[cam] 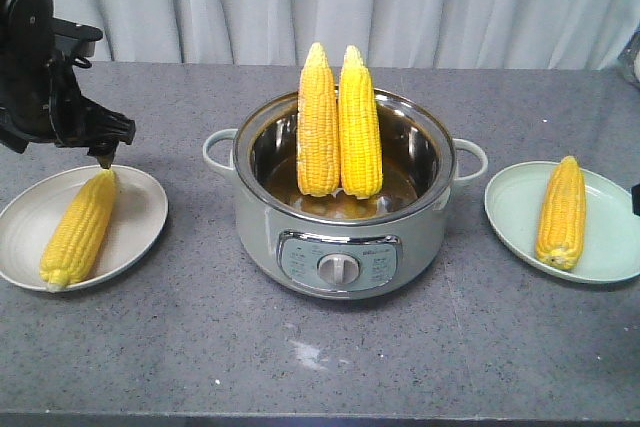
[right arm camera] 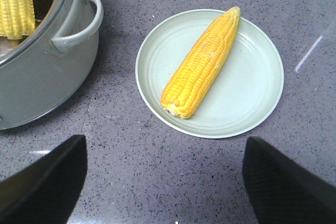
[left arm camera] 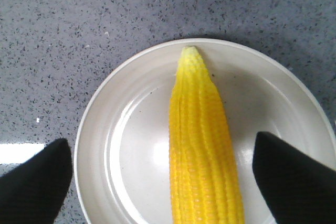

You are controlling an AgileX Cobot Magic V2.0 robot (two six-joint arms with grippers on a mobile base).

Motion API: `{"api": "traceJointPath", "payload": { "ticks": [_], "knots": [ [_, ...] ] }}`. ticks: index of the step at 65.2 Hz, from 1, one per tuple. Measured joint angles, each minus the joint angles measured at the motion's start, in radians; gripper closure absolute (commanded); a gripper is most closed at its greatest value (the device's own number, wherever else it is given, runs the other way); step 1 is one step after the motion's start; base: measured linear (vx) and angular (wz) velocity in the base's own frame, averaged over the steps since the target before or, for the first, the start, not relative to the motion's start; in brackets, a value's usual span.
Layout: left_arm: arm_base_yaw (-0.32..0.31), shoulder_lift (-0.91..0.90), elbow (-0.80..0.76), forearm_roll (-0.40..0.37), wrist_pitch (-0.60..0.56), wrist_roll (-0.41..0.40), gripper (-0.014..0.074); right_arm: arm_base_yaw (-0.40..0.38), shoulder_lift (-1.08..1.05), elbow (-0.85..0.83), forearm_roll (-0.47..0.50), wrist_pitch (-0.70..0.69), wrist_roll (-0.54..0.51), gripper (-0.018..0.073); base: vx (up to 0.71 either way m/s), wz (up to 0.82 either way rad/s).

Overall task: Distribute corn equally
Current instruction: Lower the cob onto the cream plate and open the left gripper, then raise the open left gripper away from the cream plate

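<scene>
Standing in cooker: two cobs of corn, the left cob [cam: 318, 122] and the right cob [cam: 360, 122], stand upright and touch along their length. They lean on the back wall of the cooker [cam: 258, 237], with their tips above its rim.
Plate left of cooker: the white plate [cam: 135, 217] holds one served cob [cam: 78, 230] lying flat.
Plate right of cooker: the green plate [cam: 510, 207] holds one cob [cam: 562, 212] lying flat.
Progress (judged): one cob per plate, so the count is level. The two in the cooker are left to share out, one to each side.
Left hand [cam: 102, 152]: open and empty. It hangs over the tapered end of the white plate's cob, with fingers spread either side and clear of it.
Right hand [right arm camera: 165, 142]: open and empty, over bare bench [cam: 200, 347] on the near side of the green plate.
Risk, paired cobs: lifting one cob removes support from its neighbour, which may topple inside the cooker or over the rim.
Risk, grip: the cobs are round and tapered, so a hold near the tip may slip.
Risk, placement: a second cob set on an occupied plate may roll the first toward the plate edge.
Risk, collision: both arms reaching into the cooker together would crowd its opening.
Room: open bench lies between the cooker and each plate, and on its near side.
Edges: the green plate reaches the right frame edge, so the room beyond it cannot be judged.
</scene>
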Motion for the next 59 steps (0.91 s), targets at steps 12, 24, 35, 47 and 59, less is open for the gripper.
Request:
{"api": "traceJointPath", "payload": {
  "ticks": [12,24,35,47,59],
  "knots": [
    [0.0,-0.025,0.0,-0.001,-0.038,-0.001,-0.0062,0.0,0.0,0.0,0.0,0.001,0.0,-0.0034,0.0,0.0],
    [0.0,-0.113,0.0,-0.011,-0.068,-0.003,-0.0041,0.0,0.0,0.0,0.0,0.001,0.0,-0.0034,0.0,0.0],
    [0.0,-0.219,0.025,-0.024,-0.087,-0.004,-0.0026,0.0,0.0,0.0,0.0,0.001,0.0,-0.0034,0.0,0.0],
    [0.0,-0.407,0.18,-0.046,-0.175,-0.021,-0.001,0.0,0.0,0.0,0.0,0.001,0.0,-0.0034,0.0,0.0],
    [0.0,-0.628,0.391,-0.047,-0.275,-0.051,-0.0005,0.0,0.0,0.0,0.0,0.001,0.0,-0.0034,0.0,0.0]
  ]
}}
